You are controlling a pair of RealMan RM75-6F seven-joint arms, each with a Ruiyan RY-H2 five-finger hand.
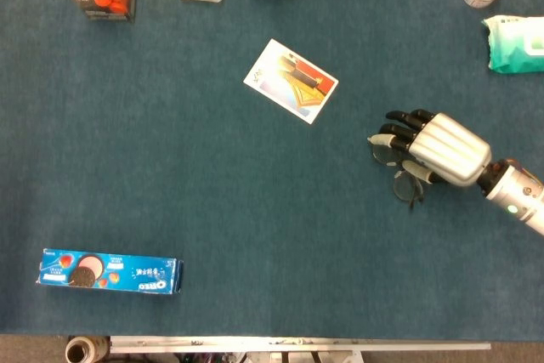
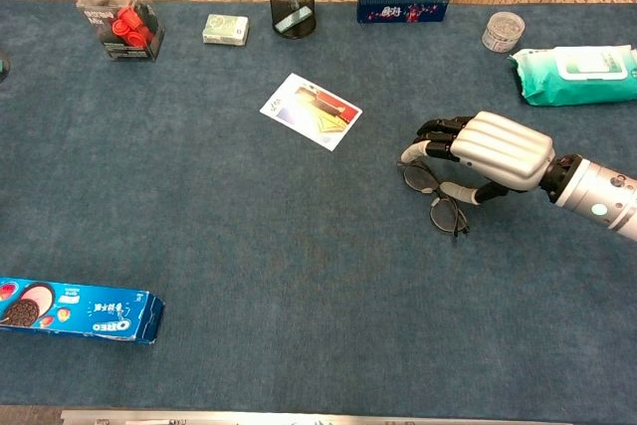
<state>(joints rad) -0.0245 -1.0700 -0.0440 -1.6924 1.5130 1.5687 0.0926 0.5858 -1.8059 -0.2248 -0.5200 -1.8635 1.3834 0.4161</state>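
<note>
My right hand [image 2: 485, 153] is arching over the eyeglasses [image 2: 434, 193] on the worktop [image 2: 249, 236], fingers [image 2: 430, 132] curling onto the frame.

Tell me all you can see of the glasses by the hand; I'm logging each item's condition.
The glasses are a dark, thin-rimmed pair with two roundish lenses that look clear, since the blue cloth shows through them. They lie on the table, right of the picture card. The right hand sits over their far side, its fingers curled down onto the frame and the thumb beside the lens nearer the camera. The temples are folded along the lenses. No damage shows, though fine detail is too small to judge.
</note>
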